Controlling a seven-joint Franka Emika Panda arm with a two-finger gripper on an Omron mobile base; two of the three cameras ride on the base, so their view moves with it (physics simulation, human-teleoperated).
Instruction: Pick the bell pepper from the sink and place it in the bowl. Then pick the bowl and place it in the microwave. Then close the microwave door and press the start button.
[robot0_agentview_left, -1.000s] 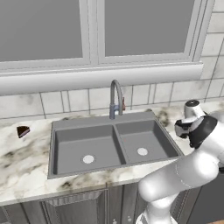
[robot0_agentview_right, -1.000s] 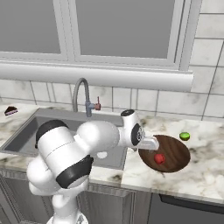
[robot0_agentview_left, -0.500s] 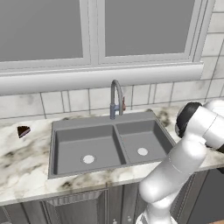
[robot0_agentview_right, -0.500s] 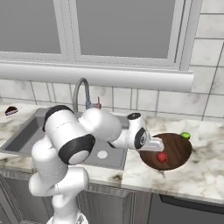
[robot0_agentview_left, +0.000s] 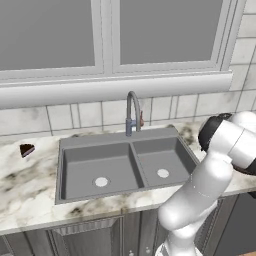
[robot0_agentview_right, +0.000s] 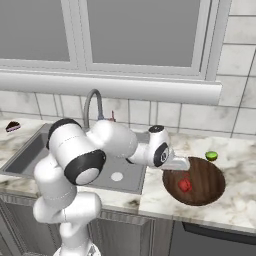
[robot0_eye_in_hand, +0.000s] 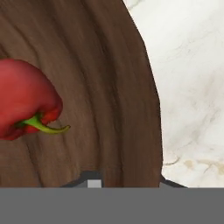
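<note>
Marbled counter (robot0_agentview_right: 235, 200) (veined) — tiled wall (robot0_agentview_left: 60, 117), window (robot0_agentview_left: 100, 35)

The bell pepper (robot0_eye_in_hand: 26, 101) lies inside the bowl (robot0_eye_in_hand: 109, 87), whose rim borders the marble counter (robot0_eye_in_hand: 188, 78).

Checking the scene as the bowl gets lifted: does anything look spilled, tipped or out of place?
Nothing stands out. The small red bell pepper lies inside the shallow dark brown wooden bowl, which the gripper holds by its rim, raised off the marble counter.
</note>
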